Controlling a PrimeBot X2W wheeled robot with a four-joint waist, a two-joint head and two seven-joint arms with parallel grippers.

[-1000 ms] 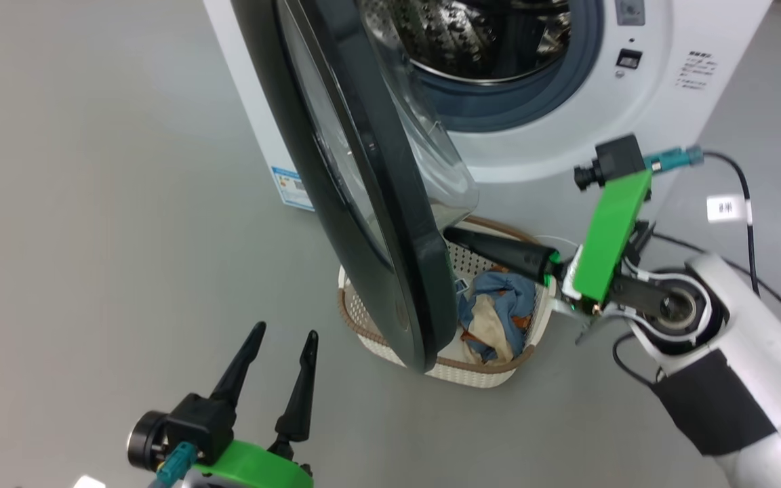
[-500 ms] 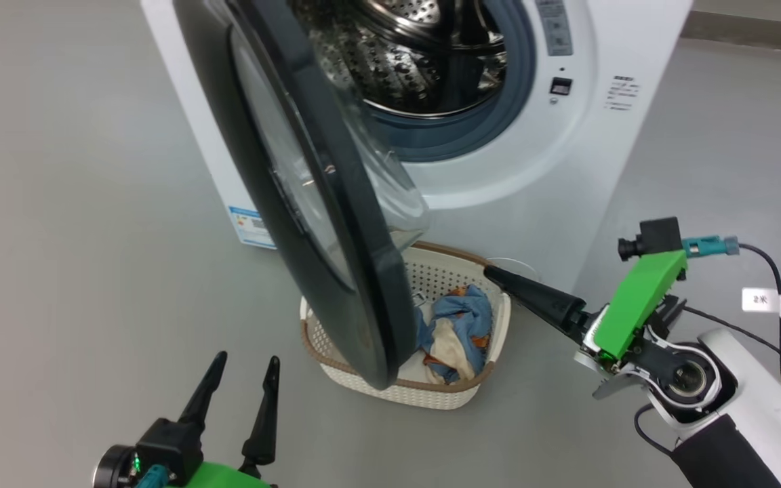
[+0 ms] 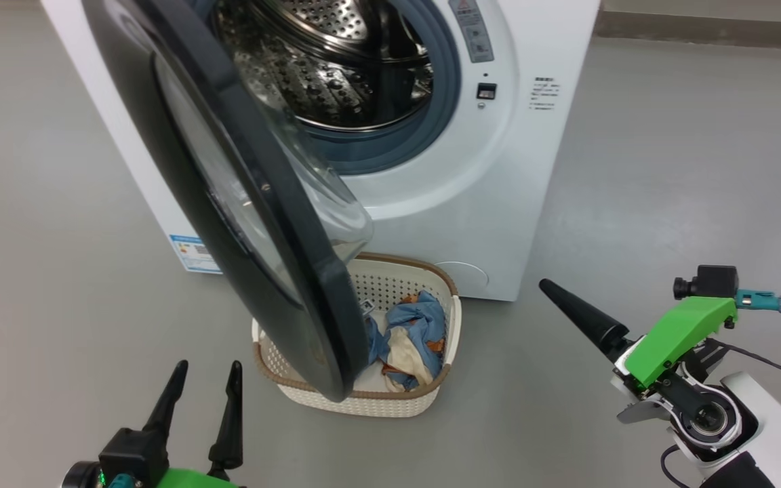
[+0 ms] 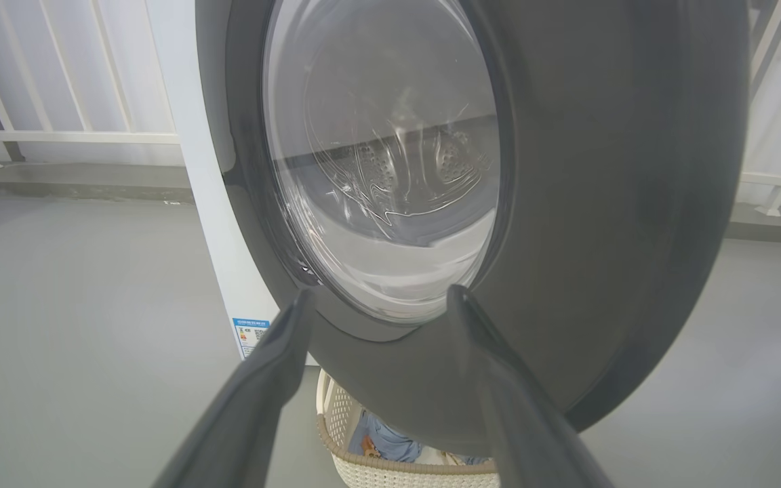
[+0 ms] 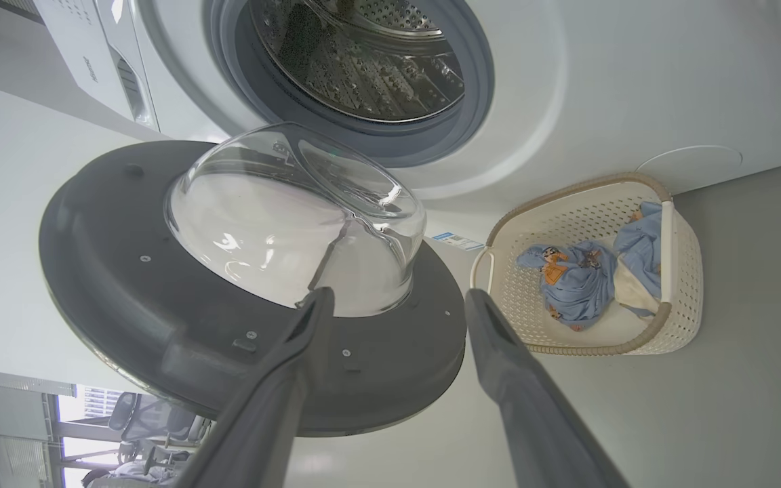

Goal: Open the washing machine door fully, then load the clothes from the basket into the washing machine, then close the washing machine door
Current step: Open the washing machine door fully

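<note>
- Large white boxy front-loading washing machine (image 3: 499, 203) stands on the plain grey floor (image 3: 668, 169). Its steel perforated drum (image 3: 323, 68) is exposed.
- Round door with a glossy black ring and domed clear glass porthole (image 3: 180, 169) is swung out on its left-side hinge. In the head view it is seen nearly edge-on.
- Small cream perforated plastic basket with a brown woven-look rim (image 3: 363, 400) sits on the floor just in front of the machine, below the drum opening.
- In the head view the door's lower edge covers the basket's left part. The right part is open to view.
- Light-blue fabric clothes with orange prints and cream patches (image 3: 407, 332) lie inside the basket. No clothes are visible in the drum.
- Left claw (image 3: 207, 367): fingers spread wide, holding nothing. It faces the door's outer side, so the door stands between it and the drum.
- Right claw (image 5: 398, 295): fingers spread wide, empty, well to the right of the basket with bare floor between. It points towards the door's inner side.
- Nearby are a blue label sticker (image 3: 194, 252) at the machine's lower left corner and a round white cap (image 3: 462, 274) just behind the basket.
- A white railing (image 4: 58, 135) runs behind the machine.
</note>
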